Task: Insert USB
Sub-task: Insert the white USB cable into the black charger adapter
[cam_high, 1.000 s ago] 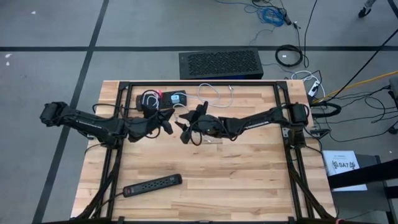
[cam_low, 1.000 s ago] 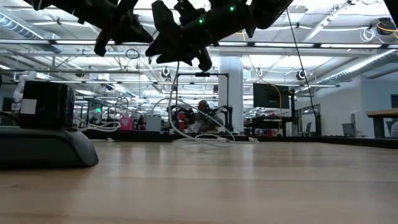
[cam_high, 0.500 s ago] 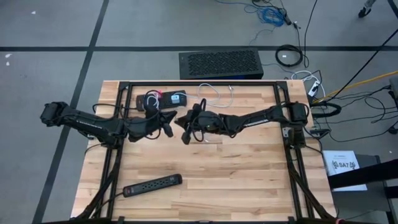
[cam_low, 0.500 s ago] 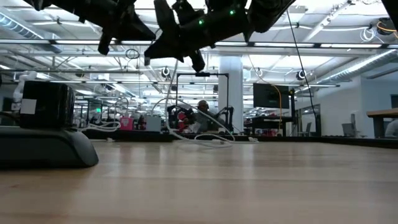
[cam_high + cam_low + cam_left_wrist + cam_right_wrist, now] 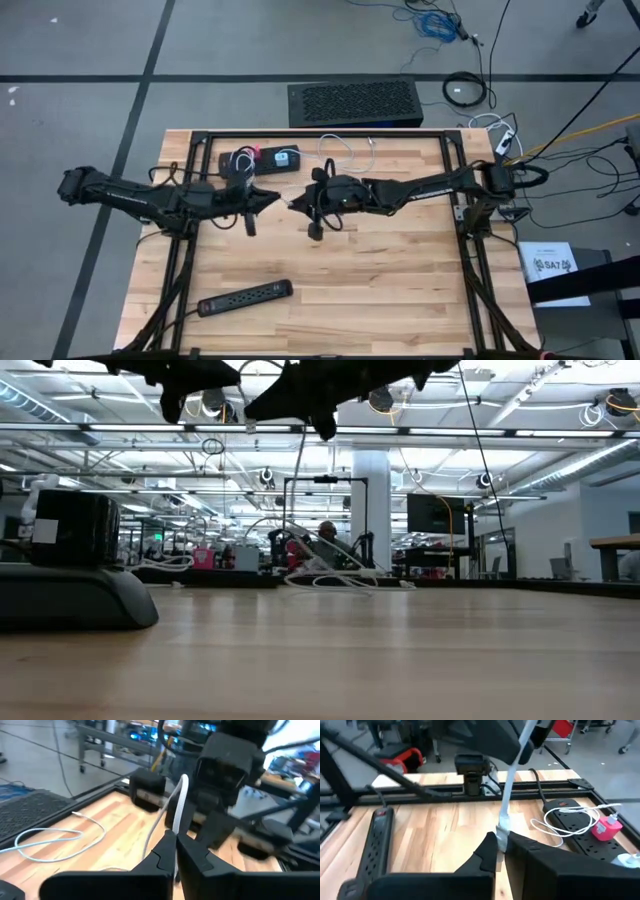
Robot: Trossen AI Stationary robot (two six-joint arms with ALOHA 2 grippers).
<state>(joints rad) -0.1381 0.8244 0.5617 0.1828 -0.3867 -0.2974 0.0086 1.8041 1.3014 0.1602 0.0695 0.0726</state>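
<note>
Both arms hang above the far middle of the pale butcher-block wooden bench [image 5: 400, 280], tips nearly meeting. The left gripper [image 5: 175, 851] is closed on a thin white rubbery USB cable [image 5: 176, 805]; the right gripper [image 5: 501, 845] is likewise pinched shut on the same white cable, which runs upward from its fingers towards the other arm. So the cable is held taut between the two, off the bench, while more of its length lies in loose loops on the far part of the bench.

The step in hand looks like passing or regrasping the cable between the grippers. Judging by the grips, the later insertion would go best if one gripper holds the cord steady just behind the plug while the other keeps the slack from twisting; the plug face must be square to its port before pushing, as a USB end will not seat when tilted. Which end carries the plug I cannot tell.

The cable is smooth, round and limp, so it will bend under any sideways push. At the far left sits a black plastic power strip with a small white charger block [image 5: 283, 157]; a second long black power strip [image 5: 245, 297] lies near the front left.
</note>
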